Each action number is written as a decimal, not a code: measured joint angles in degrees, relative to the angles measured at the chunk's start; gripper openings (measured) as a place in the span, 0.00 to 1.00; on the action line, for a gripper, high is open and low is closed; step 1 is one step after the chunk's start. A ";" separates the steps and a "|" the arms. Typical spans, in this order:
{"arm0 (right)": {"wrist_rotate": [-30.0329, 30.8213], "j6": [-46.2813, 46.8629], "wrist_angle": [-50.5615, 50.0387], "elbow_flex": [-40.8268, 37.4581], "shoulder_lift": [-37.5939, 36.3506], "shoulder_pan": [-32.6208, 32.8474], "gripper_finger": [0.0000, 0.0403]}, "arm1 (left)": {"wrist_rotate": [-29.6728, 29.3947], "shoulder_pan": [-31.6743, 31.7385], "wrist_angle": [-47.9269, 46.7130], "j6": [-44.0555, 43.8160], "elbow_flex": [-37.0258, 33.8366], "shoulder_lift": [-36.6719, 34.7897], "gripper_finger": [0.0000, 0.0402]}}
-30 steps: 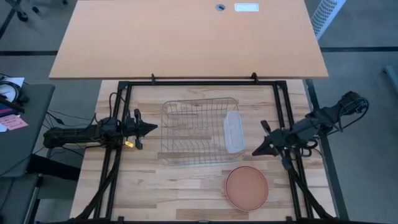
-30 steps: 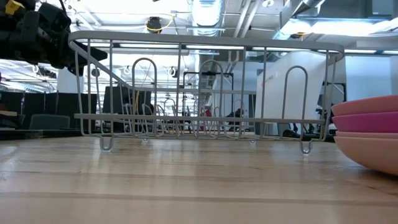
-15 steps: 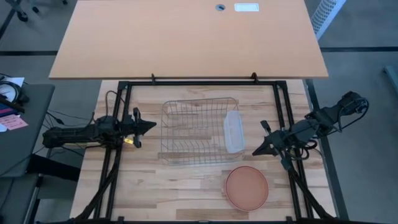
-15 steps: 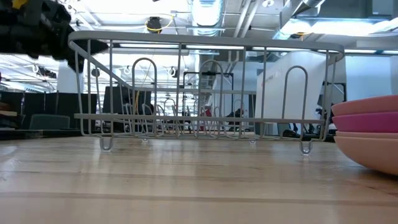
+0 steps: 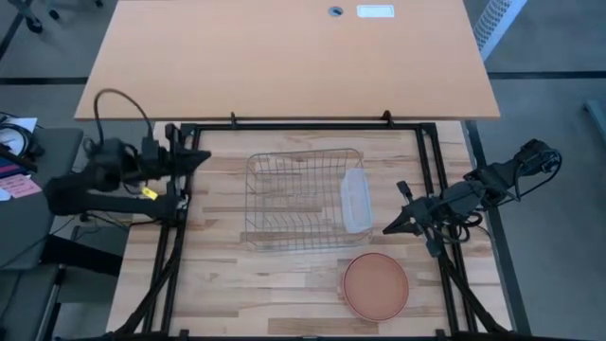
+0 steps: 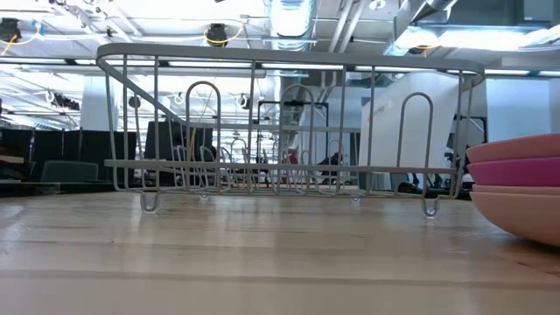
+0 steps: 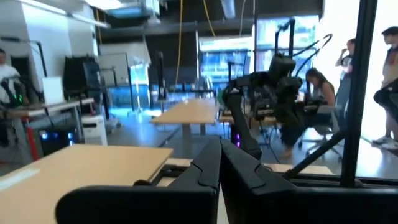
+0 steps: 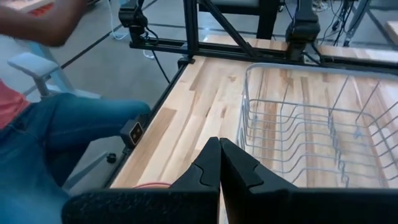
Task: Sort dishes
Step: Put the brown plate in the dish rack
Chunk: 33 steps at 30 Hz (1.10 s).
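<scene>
Nearby, plates [image 5: 376,284] beside rack [image 5: 301,199].

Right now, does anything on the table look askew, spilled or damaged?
Nothing stands out. The wire rack sits upright with the tub at its right end, and the plates are stacked neatly beside it. No plate is racked yet.

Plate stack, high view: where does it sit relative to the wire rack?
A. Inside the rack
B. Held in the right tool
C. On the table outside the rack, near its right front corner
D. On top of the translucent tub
C: the plate stack rests on the bare table, clear of the wire rack, with neither tool touching it.
</scene>
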 joint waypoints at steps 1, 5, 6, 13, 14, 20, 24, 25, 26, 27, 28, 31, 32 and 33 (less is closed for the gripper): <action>0.00 -0.95 0.02 0.00 0.00 0.00 0.01 | 0.01 -0.03 -1.62 -0.28 3.14 2.25 0.00; 1.34 -2.83 0.06 0.00 0.00 0.01 0.01 | 4.23 -0.78 -7.02 -0.53 13.05 10.84 0.00; 2.15 -2.84 0.06 0.00 0.00 0.00 0.01 | 7.53 -1.40 -6.98 -0.55 13.71 12.56 0.00; 6.23 -2.50 0.22 0.02 -0.02 -1.81 0.01 | 7.42 -13.56 -2.27 -2.60 9.89 21.69 0.00; 6.22 -2.52 0.33 0.02 -0.02 -2.43 0.01 | 4.61 -15.81 -2.18 -2.76 8.94 23.00 0.00; 6.23 0.22 1.44 0.04 -0.02 -5.94 0.01 | -8.84 -27.96 0.01 -2.38 6.37 29.88 0.00; 6.21 5.64 1.36 0.05 0.09 -7.63 0.01 | -10.92 -34.00 -0.87 -1.06 6.18 31.94 0.00; 6.23 6.61 1.35 0.07 0.16 -7.77 0.01 | -10.94 -34.98 -1.39 -1.31 6.24 31.87 0.00; 6.23 7.27 1.33 0.07 0.30 -7.89 0.01 | -11.12 -35.89 -1.79 -1.93 6.38 31.69 0.00; 6.23 7.98 1.39 0.07 0.47 -7.88 0.01 | -11.37 -36.64 -2.12 -2.43 6.51 31.40 0.00; 6.23 8.60 1.32 0.07 0.65 -7.75 0.01 | -11.91 -37.58 -2.80 -2.83 6.43 30.99 0.00; 6.23 9.60 1.45 0.07 1.47 -6.80 0.01 | -14.82 -39.72 -3.89 -4.94 5.14 30.14 0.00; 6.22 9.67 1.48 0.07 1.72 -6.30 0.01 | -15.73 -40.09 -4.13 -5.35 4.91 30.04 0.00; 6.23 9.81 1.47 0.07 2.17 -5.65 0.01 | -16.67 -40.44 -4.51 -5.54 4.61 29.99 0.00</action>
